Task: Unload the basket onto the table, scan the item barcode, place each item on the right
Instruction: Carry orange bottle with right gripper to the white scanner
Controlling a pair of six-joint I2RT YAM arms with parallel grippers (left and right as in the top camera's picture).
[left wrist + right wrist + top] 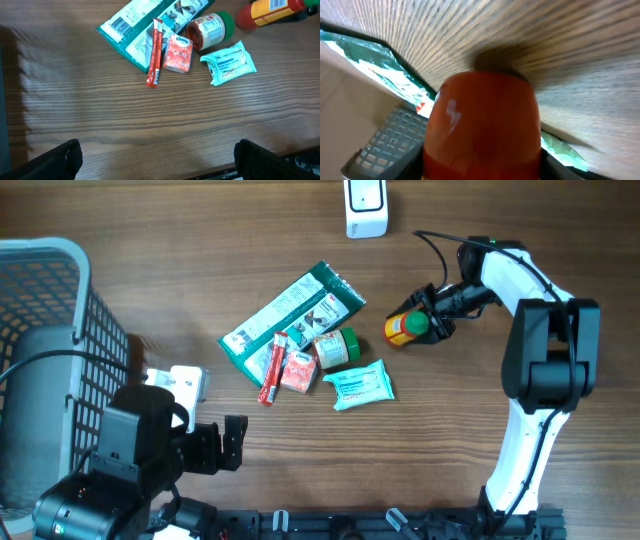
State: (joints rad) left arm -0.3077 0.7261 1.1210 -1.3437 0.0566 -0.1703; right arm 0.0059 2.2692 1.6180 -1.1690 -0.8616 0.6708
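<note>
Yellow plastic bottle with green cap [403, 328] lies on its side on the wooden table [480, 240], just right of the packet cluster. White boxy device [366, 205] at the far edge is likely the scanner. Right gripper [428, 320] straddles the bottle's body; the pads now press on it. A side grip probably leaves the label free to present. Left gripper [159, 160] sits by the grey wire basket [60, 290], jaws wide apart, empty, clear of the work.
</note>
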